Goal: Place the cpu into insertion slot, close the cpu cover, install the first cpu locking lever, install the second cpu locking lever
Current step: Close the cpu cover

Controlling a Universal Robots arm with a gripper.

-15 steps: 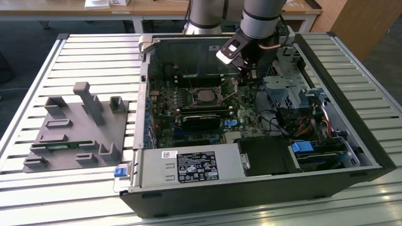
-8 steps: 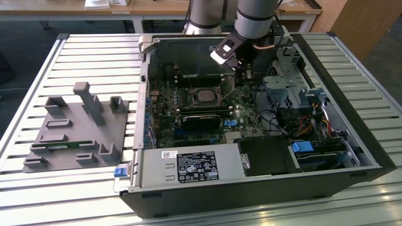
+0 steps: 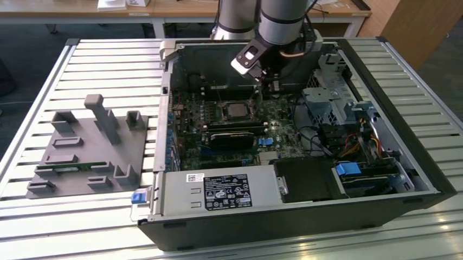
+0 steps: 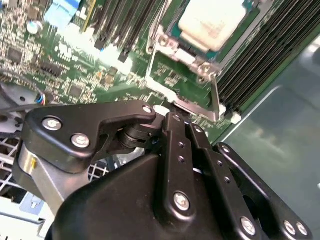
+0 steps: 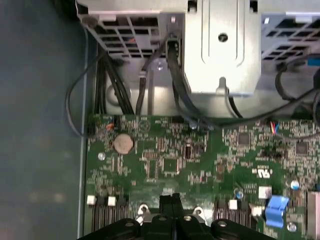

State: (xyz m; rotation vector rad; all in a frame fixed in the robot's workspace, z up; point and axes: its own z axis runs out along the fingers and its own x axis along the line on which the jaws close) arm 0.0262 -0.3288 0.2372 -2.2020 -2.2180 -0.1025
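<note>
one gripper [image 4: 170, 117], jaws pressed together, hangs low at the edge of the insertion slot [image 4: 226, 49], where the cpu [image 4: 212, 22] sits seated with the cpu cover [image 4: 186, 56] framing it, seemingly placed for working the socket's latching hardware.

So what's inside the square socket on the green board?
A flat square chip with a pale silver metal top sits in it, bordered by a thin silver-grey metal frame. The chip hides whatever lies beneath it.

I see a grey fixture block [image 3: 87, 154] on the slatted table [image 3: 43, 227], beside the open computer case [image 3: 289, 227].
</note>
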